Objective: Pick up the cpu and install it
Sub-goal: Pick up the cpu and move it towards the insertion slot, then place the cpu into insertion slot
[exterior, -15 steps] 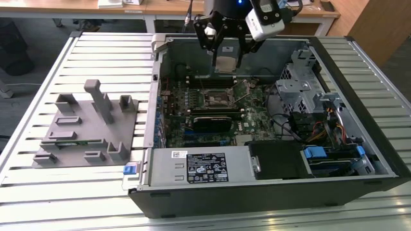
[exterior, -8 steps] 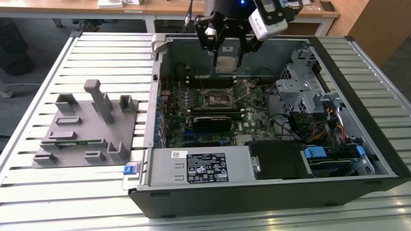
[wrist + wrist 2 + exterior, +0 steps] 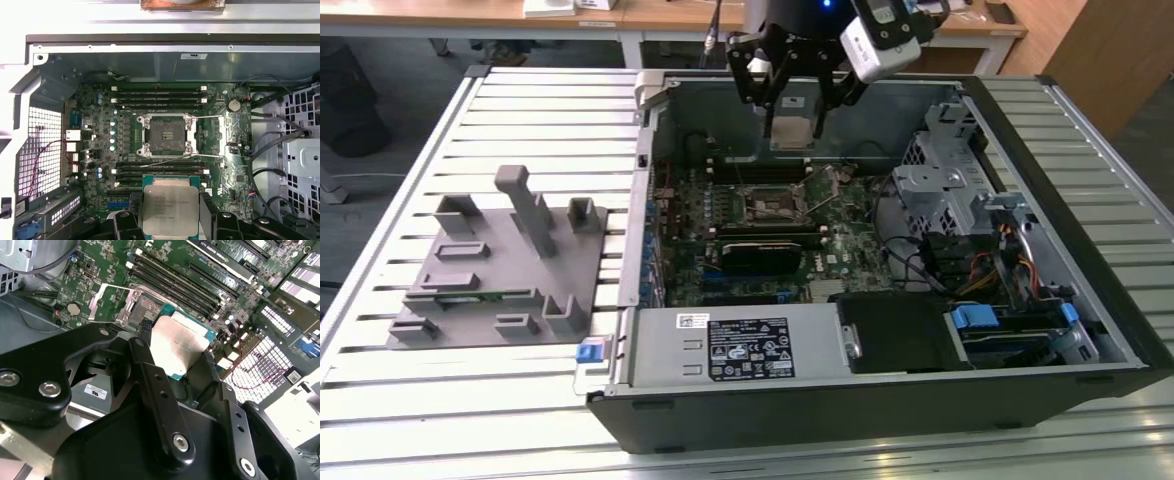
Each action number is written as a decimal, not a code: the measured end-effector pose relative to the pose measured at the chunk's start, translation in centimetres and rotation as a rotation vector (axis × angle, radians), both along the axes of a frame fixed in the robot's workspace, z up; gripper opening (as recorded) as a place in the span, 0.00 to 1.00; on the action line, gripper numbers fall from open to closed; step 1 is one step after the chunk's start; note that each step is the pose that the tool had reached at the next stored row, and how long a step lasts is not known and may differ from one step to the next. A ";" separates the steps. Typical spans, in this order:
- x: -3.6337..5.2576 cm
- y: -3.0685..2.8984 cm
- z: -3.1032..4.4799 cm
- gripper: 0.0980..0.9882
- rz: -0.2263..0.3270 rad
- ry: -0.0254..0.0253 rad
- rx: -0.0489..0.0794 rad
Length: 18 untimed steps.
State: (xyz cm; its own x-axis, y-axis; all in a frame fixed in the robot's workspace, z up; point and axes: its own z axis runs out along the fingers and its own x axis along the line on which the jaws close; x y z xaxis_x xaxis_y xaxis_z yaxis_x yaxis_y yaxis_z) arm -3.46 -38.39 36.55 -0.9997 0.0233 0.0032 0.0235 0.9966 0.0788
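The cpu (image 3: 791, 133) is a small square chip with a silvery top and a green edge. My gripper (image 3: 794, 118) is shut on it, one black finger on each of two opposite edges. It hangs over the far part of the open computer case (image 3: 881, 400), above the motherboard's memory slots. In both wrist views the cpu (image 3: 170, 205) (image 3: 181, 342) sits flat between my fingers (image 3: 124, 222). The open cpu socket (image 3: 165, 137) (image 3: 769, 205) lies below and ahead, its metal frame lifted and nothing in it.
A grey fixture plate (image 3: 494, 265) with upright blocks and a narrow green memory stick (image 3: 464, 296) lies on the slatted table at the exterior view's left. Inside the case are a power supply (image 3: 740, 345), a drive cage (image 3: 947, 185), cables and a black expansion card (image 3: 767, 255).
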 end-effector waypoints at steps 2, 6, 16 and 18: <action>0.00 0.01 0.00 0.50 0.000 -0.0001 0.000; 0.00 0.02 0.00 0.50 -0.006 0.0000 0.000; 0.00 0.09 -0.01 0.50 -0.128 0.0000 0.000; 0.00 0.11 -0.02 0.50 -0.154 0.0000 0.000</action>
State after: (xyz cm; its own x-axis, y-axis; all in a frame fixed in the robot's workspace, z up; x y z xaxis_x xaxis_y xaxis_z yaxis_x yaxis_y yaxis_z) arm -3.46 -38.29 36.53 -0.9843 0.1762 0.0031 0.1759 0.9812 0.0788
